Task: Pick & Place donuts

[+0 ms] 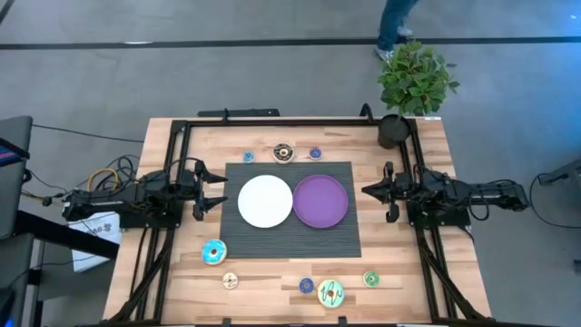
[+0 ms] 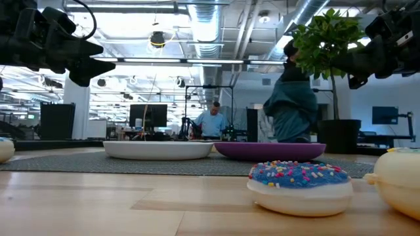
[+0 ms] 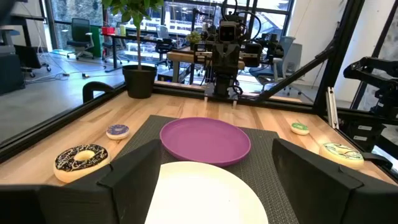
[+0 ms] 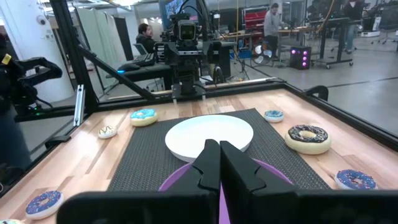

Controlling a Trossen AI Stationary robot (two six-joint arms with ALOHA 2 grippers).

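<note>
Eight small toy donuts lie flat on the table around a dark mat. By the far edge are a small blue one (image 1: 248, 157), a brown one (image 1: 283, 153) and a blue one (image 1: 315, 153). Toward the near edge are a light-blue one (image 1: 214, 252), a tan one (image 1: 231, 281), a blue one (image 1: 307, 286), a white one (image 1: 330, 292) and a green one (image 1: 370, 279). My left gripper (image 1: 223, 191) hovers open, left of the white plate (image 1: 265, 201). My right gripper (image 1: 365, 191) hovers shut, right of the purple plate (image 1: 320, 201). Both grippers are empty.
The dark mat (image 1: 340, 241) carries both plates side by side. A potted plant (image 1: 413, 86) stands at the far right corner. Black frame rails (image 1: 172, 154) run along the table's sides. A person (image 1: 395, 27) walks beyond the far edge. Cables and papers lie left of the table.
</note>
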